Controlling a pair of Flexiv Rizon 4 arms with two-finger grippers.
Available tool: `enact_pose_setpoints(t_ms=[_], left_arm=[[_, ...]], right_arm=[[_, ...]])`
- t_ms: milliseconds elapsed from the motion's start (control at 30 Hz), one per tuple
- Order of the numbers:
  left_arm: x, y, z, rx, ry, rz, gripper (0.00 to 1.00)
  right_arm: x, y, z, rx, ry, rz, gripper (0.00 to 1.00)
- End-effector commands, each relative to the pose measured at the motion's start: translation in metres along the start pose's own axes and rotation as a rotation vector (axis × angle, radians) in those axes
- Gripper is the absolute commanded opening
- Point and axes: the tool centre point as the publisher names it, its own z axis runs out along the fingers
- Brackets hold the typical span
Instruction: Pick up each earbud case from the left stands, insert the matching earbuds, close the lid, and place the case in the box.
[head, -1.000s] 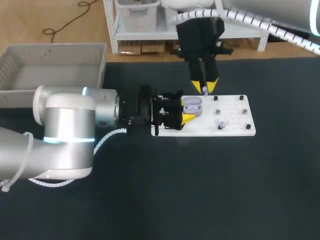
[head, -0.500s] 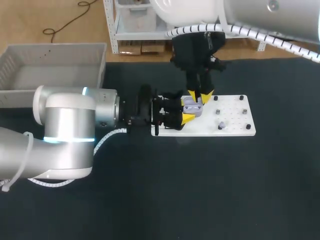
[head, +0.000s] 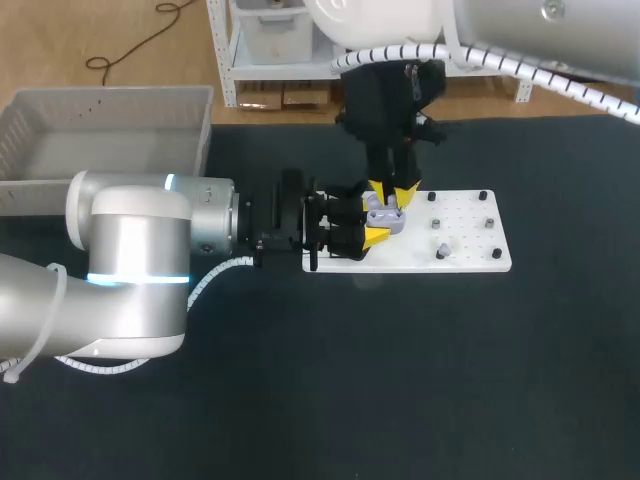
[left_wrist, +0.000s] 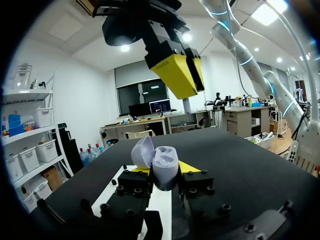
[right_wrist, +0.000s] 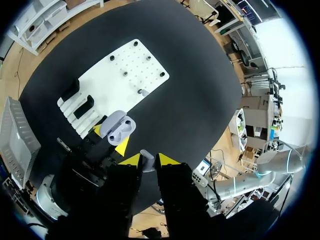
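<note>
Right tool (head: 392, 188), holding earbud (right_wrist: 146, 156), over open case (head: 384, 215); 2 black stands (right_wrist: 84, 107) beside.

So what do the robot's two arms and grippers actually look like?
The left arm is made of fat silver-grey rounded tubes with a glowing light-blue ring and a white spiral-wrapped cable. The right arm is the same pale silver with a similar ribbed white hose. Each ends in a blocky black gripper, the left gripper and the right gripper, with two bright yellow wedge-shaped tips.
</note>
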Motion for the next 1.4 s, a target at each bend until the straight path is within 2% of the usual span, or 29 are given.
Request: enact_pose_setpoints(t_ms=[33, 467, 1400], left_arm=[[0.001, -0.001, 0.000, -0.006, -0.003, 0.003, 0.00], [0.002, -0.001, 0.002, 0.012, -0.003, -0.023, 0.00], [0.004, 0.000, 0.002, 0.008, -0.012, -0.046, 0.00]], right_arm=[[-0.003, 0.012, 0.006, 0.016, 0.020, 0.016, 0.00], [-0.010, 0.012, 0.011, -0.001, 0.027, 0.082, 0.00], [-0.017, 0.015, 0.025, 0.040, 0.011, 0.072, 0.00]])
